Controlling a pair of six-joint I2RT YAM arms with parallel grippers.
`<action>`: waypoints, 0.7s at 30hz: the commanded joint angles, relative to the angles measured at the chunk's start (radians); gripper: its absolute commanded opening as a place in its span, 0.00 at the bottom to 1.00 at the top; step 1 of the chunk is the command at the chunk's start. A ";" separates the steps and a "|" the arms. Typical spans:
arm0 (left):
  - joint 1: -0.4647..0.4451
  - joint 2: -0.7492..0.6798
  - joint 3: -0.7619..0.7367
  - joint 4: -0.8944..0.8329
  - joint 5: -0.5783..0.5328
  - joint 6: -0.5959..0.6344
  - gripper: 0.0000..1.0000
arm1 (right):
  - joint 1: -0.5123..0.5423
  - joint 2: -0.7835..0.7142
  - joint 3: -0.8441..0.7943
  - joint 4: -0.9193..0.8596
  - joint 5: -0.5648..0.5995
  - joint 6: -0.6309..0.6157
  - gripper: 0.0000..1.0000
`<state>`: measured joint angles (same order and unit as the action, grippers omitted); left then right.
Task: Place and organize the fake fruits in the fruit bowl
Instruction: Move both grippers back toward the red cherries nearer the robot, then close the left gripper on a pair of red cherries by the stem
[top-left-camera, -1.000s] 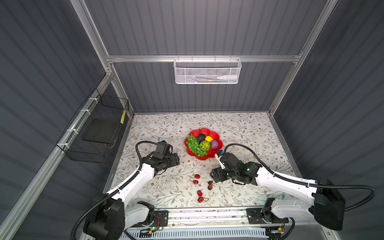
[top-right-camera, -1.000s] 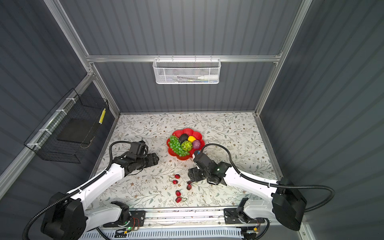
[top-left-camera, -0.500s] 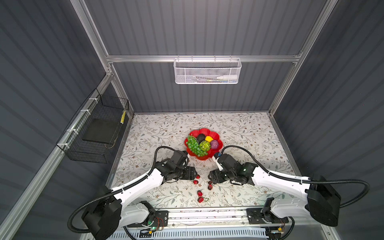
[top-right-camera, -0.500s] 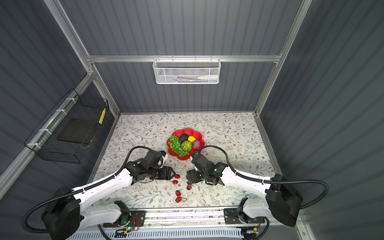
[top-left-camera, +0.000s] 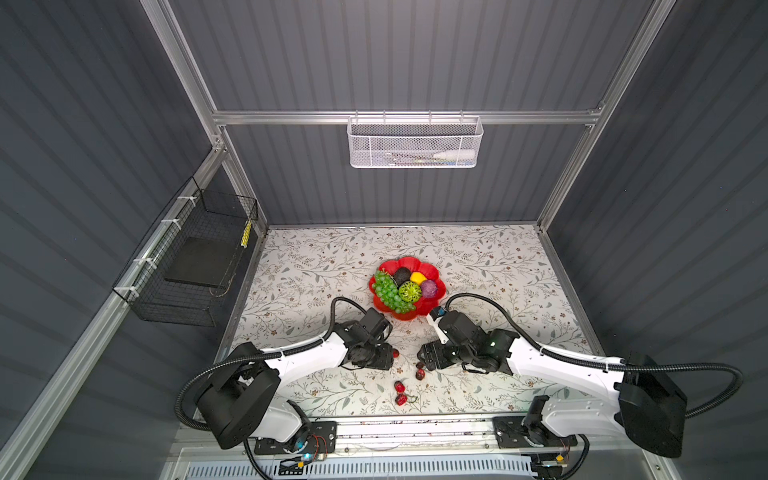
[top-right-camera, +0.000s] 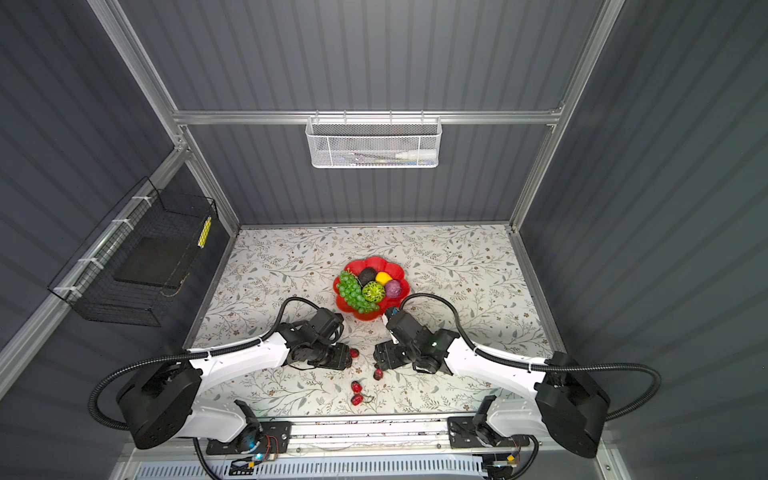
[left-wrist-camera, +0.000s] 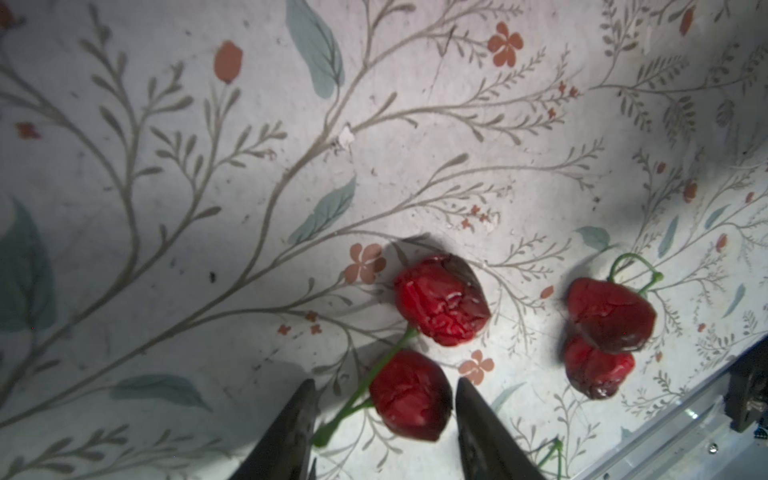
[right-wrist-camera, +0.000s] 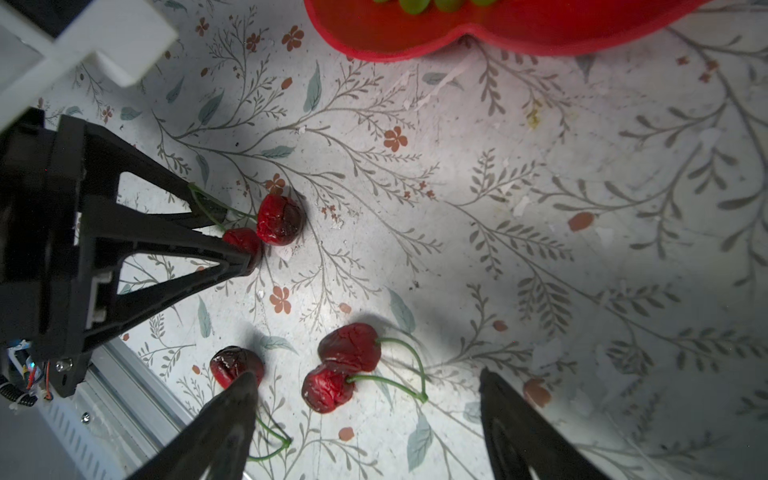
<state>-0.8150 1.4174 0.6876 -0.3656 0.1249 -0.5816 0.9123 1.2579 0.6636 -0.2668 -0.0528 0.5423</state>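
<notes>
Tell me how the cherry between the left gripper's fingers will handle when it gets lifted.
The cherry inside the left gripper looks wrinkled, so it is probably soft and slightly squashy. Its thin green stem joins a second cherry, which will likely dangle and swing. Both are roundish, so they may roll if dropped.

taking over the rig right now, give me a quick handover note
Left gripper: open, jaws either side of one cherry on the table, not clamped yet.
Right gripper: open, empty, above a cherry pair.
Done: grape bunch, avocado, yellow pear, bumpy green ball and purple fruit sit in the red bowl.
Left: every cherry, including a further pair, lies on the table in front of the bowl; none is in it.
</notes>
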 joint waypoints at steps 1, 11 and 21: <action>-0.001 -0.011 0.021 0.009 -0.035 -0.009 0.52 | 0.003 -0.007 -0.015 0.012 0.013 0.006 0.84; -0.001 -0.052 -0.006 0.078 -0.037 -0.038 0.57 | 0.003 -0.001 -0.025 0.028 0.004 0.003 0.84; -0.002 -0.065 -0.025 0.079 -0.068 -0.046 0.41 | 0.003 -0.029 -0.048 0.040 0.010 0.007 0.84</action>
<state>-0.8150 1.3411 0.6754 -0.2905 0.0692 -0.6216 0.9123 1.2396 0.6224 -0.2317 -0.0528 0.5423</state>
